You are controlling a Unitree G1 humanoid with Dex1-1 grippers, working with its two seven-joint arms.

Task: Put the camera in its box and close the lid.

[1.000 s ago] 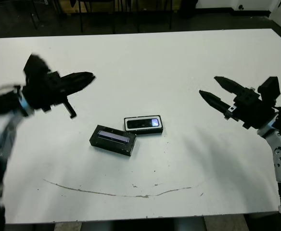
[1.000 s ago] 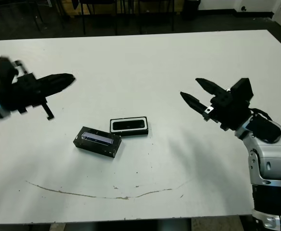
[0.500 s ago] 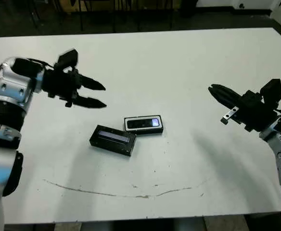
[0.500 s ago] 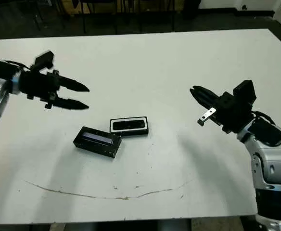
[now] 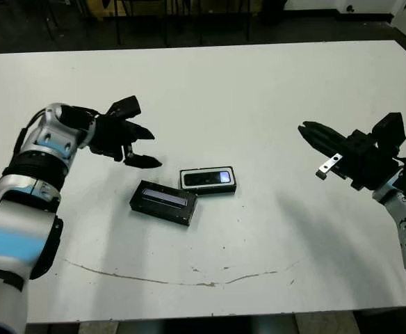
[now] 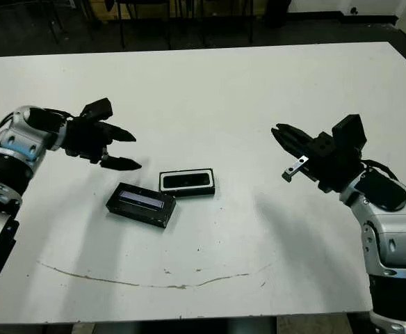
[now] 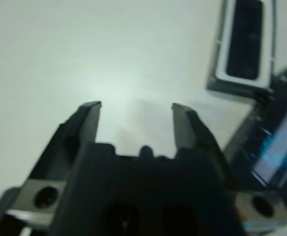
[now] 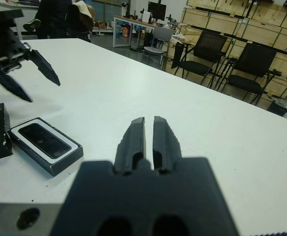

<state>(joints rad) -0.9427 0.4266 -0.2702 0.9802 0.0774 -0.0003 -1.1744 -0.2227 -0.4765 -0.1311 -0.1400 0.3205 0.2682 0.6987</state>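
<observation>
- Head views: camera (image 5: 207,178) seated inside the box (image 5: 208,180) near table (image 5: 258,83) centre; lid (image 5: 163,202) off, lying at 8 o'clock of the box, one corner touching or nearly touching it.
- Left gripper (image 5: 147,147) spread wide and empty, poised at 10 o'clock of the box, near but apart from box and lid.
- Right gripper (image 5: 306,131) pinched together on nothing, well apart at 3 o'clock of the box.
- Left wrist view: fingers (image 7: 87,120) parted over bare table; box and lid beyond them, blurred.
- Right wrist view: fingers (image 8: 135,139) pressed together, nothing between; box with camera (image 8: 44,140) off to the left, untouched.
- Progress, judged: first half done, camera already in the box. Remaining: lid to be picked up, set squarely over the box and pressed closed.
</observation>
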